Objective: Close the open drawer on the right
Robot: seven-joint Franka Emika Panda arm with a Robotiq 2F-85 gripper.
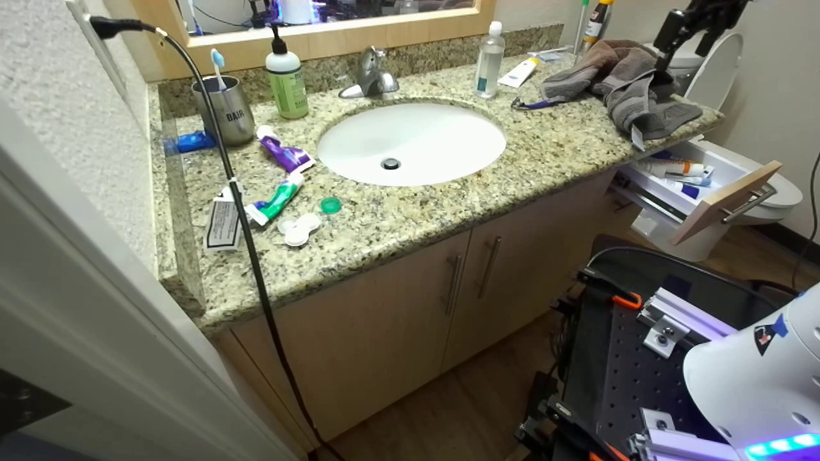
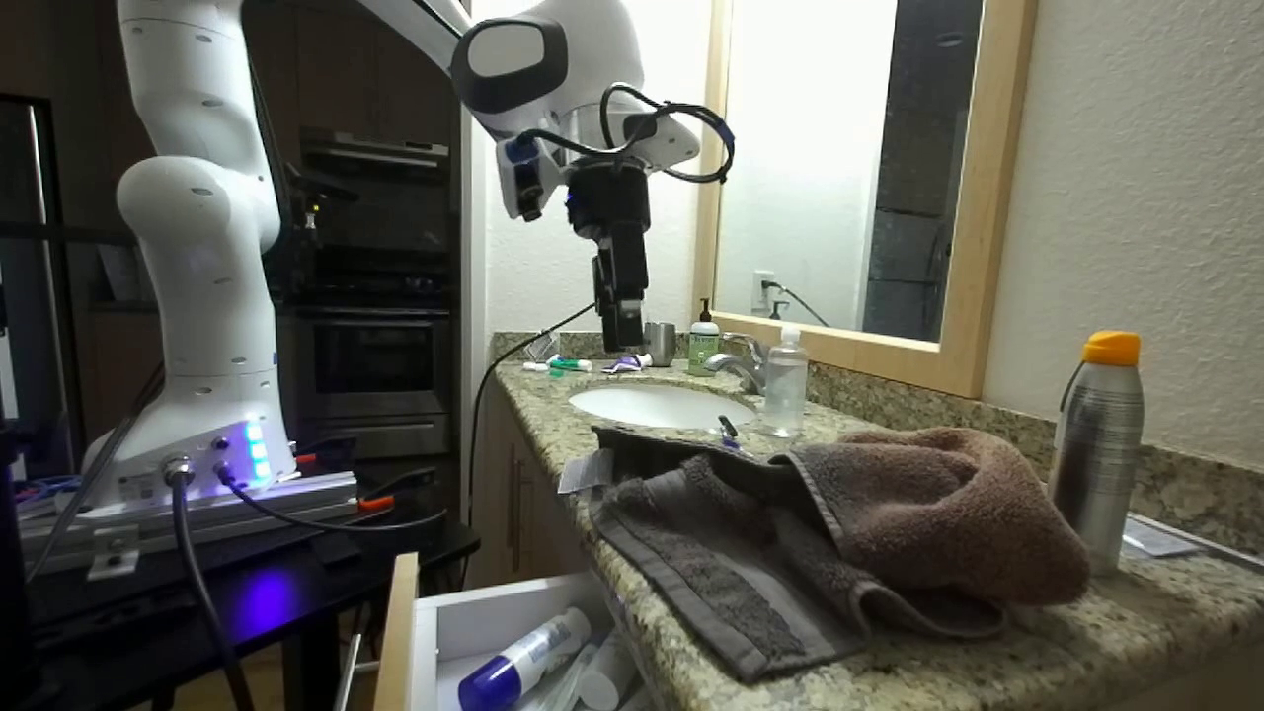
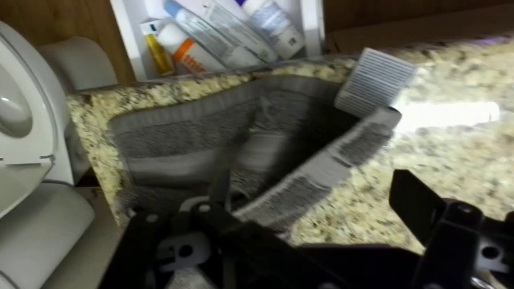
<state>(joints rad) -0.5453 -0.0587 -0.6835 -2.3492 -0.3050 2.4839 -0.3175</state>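
Note:
The open drawer (image 1: 724, 203) sticks out from under the counter's right end in an exterior view. It has a light wood front, a metal bar handle (image 1: 751, 203) and white walls. It also shows in an exterior view (image 2: 398, 632), lower left, and at the top of the wrist view (image 3: 313, 28), partly cut off. Tubes and bottles lie inside it. My gripper (image 1: 683, 56) is open and empty, pointing down above the counter near the towel. It is apart from the drawer, as an exterior view (image 2: 623, 341) shows. In the wrist view the fingers (image 3: 311, 180) stand wide apart.
A grey-brown towel (image 2: 839, 543) lies on the granite counter (image 1: 410, 221) beside the drawer. A spray can (image 2: 1098, 464), clear bottle (image 1: 490, 61), faucet (image 1: 371, 75) and sink (image 1: 442, 137) are on the counter. A toilet (image 3: 24, 108) stands beyond the drawer. The robot's black cart (image 1: 615, 358) faces the cabinet.

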